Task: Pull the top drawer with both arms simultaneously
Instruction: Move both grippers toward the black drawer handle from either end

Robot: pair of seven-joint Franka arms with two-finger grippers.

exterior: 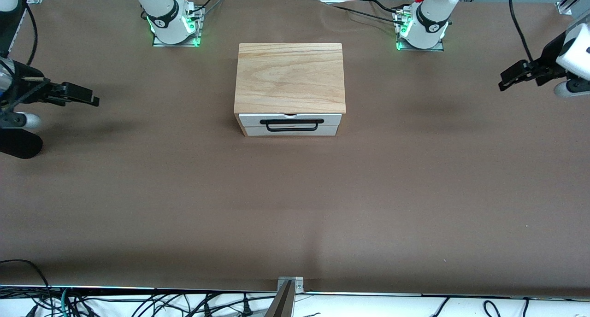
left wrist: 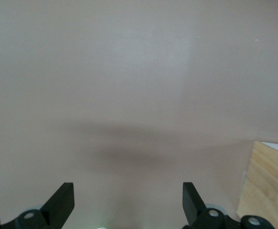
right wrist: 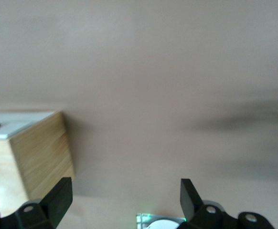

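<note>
Front view: the top drawer [exterior: 290, 119], white-fronted with a black wire bar handle [exterior: 291, 125], sits closed in the wood-grain cabinet [exterior: 290, 76] mid-table, toward the base edge. The left gripper [exterior: 503, 80] and right gripper [exterior: 93, 98] hover over opposite table ends, presumably staged for a symmetric approach.

Left wrist view: fingers [left wrist: 62, 198] spread apart, holding nothing, above the matte brown table [left wrist: 129, 86].

Right wrist view: fingers [right wrist: 60, 193] likewise apart and empty; the cabinet's grained side shows.

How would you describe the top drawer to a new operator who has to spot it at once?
Find the wood-topped cabinet in the middle of the brown table, between the two arm bases. Its white front faces the front camera; the top drawer is the upper white panel there. It alone carries the long black bar handle; the strip below is plain.
</note>
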